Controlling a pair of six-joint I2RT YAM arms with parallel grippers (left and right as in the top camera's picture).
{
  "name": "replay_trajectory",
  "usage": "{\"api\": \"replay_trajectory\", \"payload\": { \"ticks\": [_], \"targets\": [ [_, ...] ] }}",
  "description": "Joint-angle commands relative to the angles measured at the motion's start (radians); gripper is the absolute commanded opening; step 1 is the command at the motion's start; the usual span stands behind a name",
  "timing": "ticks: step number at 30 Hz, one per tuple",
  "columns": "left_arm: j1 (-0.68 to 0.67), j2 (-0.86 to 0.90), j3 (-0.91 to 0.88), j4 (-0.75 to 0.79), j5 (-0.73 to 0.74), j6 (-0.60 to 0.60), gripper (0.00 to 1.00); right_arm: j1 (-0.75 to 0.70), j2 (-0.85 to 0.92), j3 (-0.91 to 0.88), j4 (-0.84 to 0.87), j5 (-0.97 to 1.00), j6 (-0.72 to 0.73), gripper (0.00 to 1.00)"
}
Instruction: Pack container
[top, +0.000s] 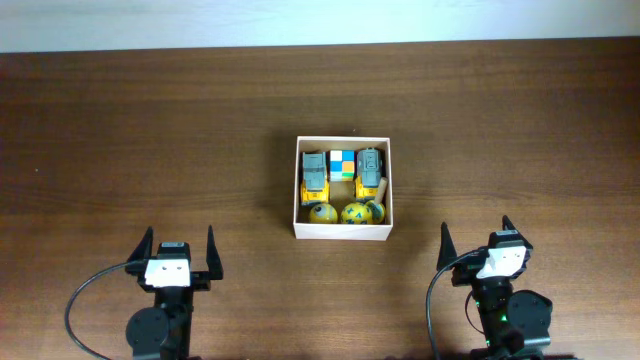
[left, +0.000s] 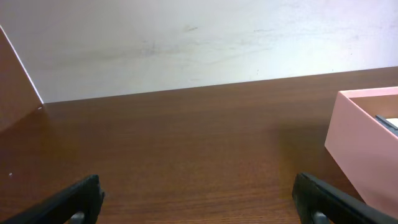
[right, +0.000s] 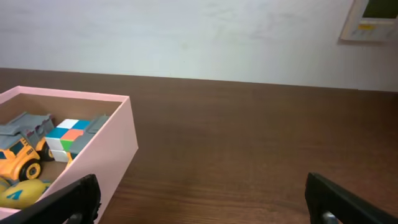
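The container (top: 340, 231) sits at the middle of the dark wooden table, pink-walled and open on top. Inside lie two yellow trucks with grey beds (top: 316, 177) (top: 369, 173), a multicoloured cube (top: 342, 165) between them, and two yellow-green balls (top: 322, 213) (top: 355, 212) along the near wall. My left gripper (top: 180, 240) stands open near the front edge, left of the container, with nothing between its fingers. My right gripper (top: 475, 232) stands open to the container's right, also empty. In the left wrist view the container's wall (left: 364, 143) shows at the right. In the right wrist view its wall (right: 106, 149), a truck (right: 22, 155) and the cube (right: 67, 135) show at the left.
A white wall runs behind the table's far edge (top: 320, 45). A pale wall panel (right: 370, 18) hangs at the upper right of the right wrist view. Black cables (top: 85, 300) loop beside each arm base.
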Motion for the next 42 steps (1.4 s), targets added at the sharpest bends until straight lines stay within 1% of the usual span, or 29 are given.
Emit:
{"api": "replay_trajectory", "payload": {
  "ticks": [1, 4, 42],
  "targets": [
    [-0.004, -0.010, -0.008, -0.001, -0.008, 0.016, 0.99, -0.007, -0.010, -0.011, 0.000, -0.016, -0.022, 0.99],
    [-0.004, -0.010, -0.008, -0.001, -0.008, 0.016, 0.99, -0.007, -0.010, -0.011, 0.000, -0.016, -0.040, 0.99],
    [-0.004, -0.010, -0.008, -0.001, -0.008, 0.016, 0.99, -0.007, -0.010, -0.011, 0.000, -0.009, -0.039, 0.99]
  ]
}}
